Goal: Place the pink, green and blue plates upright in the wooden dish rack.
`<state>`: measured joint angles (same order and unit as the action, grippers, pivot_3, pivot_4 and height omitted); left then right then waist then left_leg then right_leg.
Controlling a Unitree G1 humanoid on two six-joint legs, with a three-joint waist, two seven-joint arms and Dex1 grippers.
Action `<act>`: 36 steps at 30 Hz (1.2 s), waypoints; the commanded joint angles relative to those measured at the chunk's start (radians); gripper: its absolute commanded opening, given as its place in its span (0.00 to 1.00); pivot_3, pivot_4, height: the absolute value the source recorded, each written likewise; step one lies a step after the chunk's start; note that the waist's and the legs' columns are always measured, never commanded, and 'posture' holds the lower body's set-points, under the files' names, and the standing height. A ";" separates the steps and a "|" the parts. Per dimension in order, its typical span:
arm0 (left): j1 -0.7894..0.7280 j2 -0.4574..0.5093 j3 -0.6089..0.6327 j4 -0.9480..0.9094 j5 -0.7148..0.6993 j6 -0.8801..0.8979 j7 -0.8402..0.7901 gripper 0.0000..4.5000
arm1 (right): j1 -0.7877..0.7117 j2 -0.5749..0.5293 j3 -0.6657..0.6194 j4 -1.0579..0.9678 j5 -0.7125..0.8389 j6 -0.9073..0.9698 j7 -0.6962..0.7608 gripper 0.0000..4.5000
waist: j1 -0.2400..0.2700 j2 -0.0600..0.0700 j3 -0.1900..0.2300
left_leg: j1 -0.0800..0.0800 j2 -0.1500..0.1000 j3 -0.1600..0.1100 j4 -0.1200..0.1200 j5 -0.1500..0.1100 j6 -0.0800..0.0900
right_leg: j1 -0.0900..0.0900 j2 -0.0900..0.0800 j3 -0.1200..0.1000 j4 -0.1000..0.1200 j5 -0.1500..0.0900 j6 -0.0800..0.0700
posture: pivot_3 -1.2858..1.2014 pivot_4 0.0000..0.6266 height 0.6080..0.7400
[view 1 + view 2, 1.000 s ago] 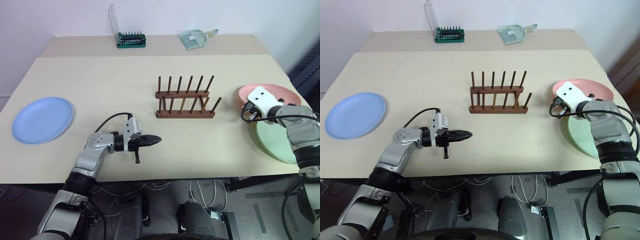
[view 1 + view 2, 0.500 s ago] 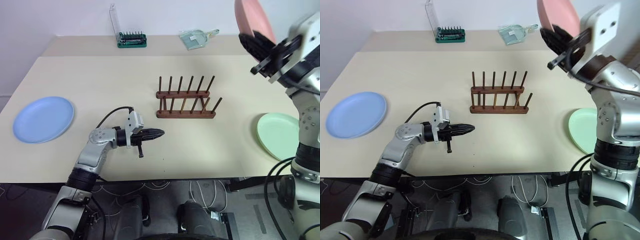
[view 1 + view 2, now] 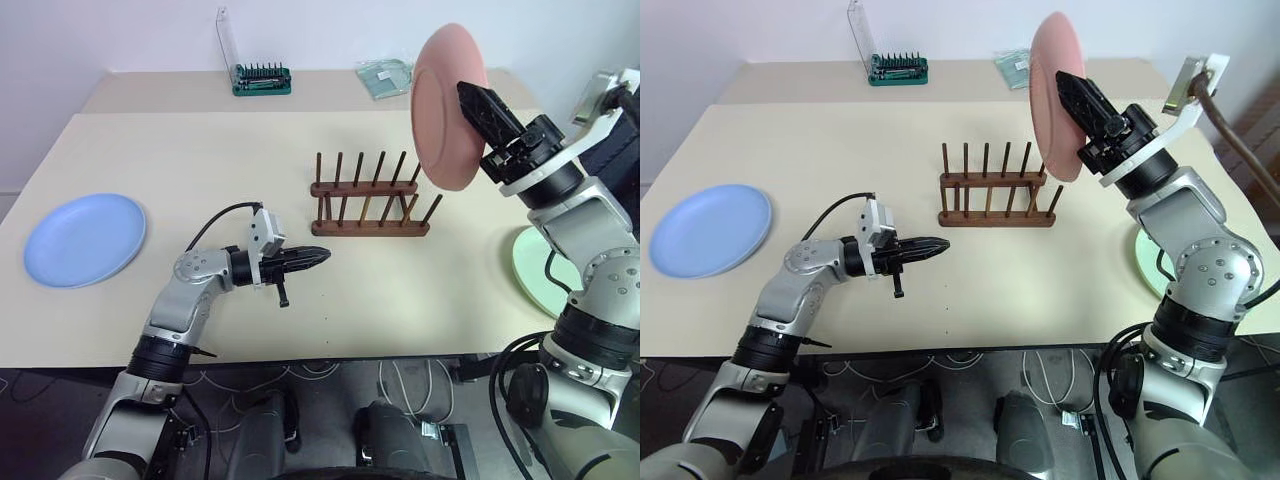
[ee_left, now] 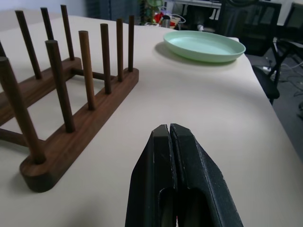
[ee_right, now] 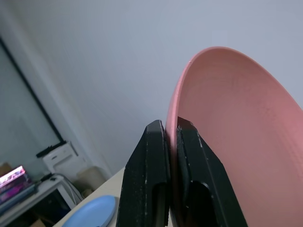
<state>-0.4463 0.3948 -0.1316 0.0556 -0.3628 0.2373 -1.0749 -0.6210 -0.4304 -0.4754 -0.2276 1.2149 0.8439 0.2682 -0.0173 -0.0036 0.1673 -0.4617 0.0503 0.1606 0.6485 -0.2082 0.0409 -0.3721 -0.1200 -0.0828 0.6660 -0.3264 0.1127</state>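
Gripping pink plate (image 3: 449,105) edge-on in right hand (image 3: 484,108), upright above wooden dish rack (image 3: 372,196) for slotting; left hand (image 3: 305,261) clenched, empty.

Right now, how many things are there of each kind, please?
Plates: 3, namely pink plate, green plate, blue plate
Wooden dish rack: 1
Green bit case: 1
Clear dustpan: 1
Total: 6
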 commanded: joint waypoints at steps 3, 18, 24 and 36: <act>-0.031 0.007 0.037 -0.089 -0.040 0.054 0.042 0.00 | -0.030 0.021 -0.028 0.050 0.073 -0.035 -0.039 0.01 | 0.000 0.000 0.000 | 0.000 0.000 0.000 0.000 0.000 0.000 | 0.000 0.000 0.000 0.000 0.000 0.000 | 0.52 0.24 0.94; -0.029 0.010 0.049 -0.128 -0.054 0.071 0.085 0.00 | -0.044 0.066 -0.017 0.111 0.109 -0.074 -0.164 0.01 | 0.000 0.000 0.000 | 0.000 0.000 0.000 0.000 0.000 0.000 | -0.001 0.000 0.000 0.000 0.000 0.000 | 0.52 0.24 0.94; -0.032 0.003 0.055 -0.072 -0.035 0.006 0.087 0.00 | -0.031 0.080 -0.019 0.129 0.120 -0.085 -0.216 0.01 | 0.000 0.000 0.000 | 0.000 0.000 0.000 0.000 0.000 0.000 | -0.001 0.000 0.000 0.000 0.000 0.000 | 0.52 0.24 0.94; -0.028 0.003 0.050 -0.032 -0.043 -0.040 0.073 0.00 | -0.031 0.085 -0.023 0.198 0.120 -0.100 -0.266 0.08 | 0.001 0.001 0.000 | -0.001 0.000 0.000 -0.001 0.000 0.000 | -0.001 0.000 0.000 -0.001 0.000 0.000 | 0.52 0.24 0.94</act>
<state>-0.4752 0.4003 -0.1003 0.0345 -0.4016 0.2225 -0.9983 -0.6367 -0.3409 -0.4772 -0.0111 1.3151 0.7573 0.0016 -0.0164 -0.0031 0.1677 -0.4624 0.0504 0.1611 0.6476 -0.2081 0.0407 -0.3730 -0.1197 -0.0827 0.6653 -0.3264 0.1127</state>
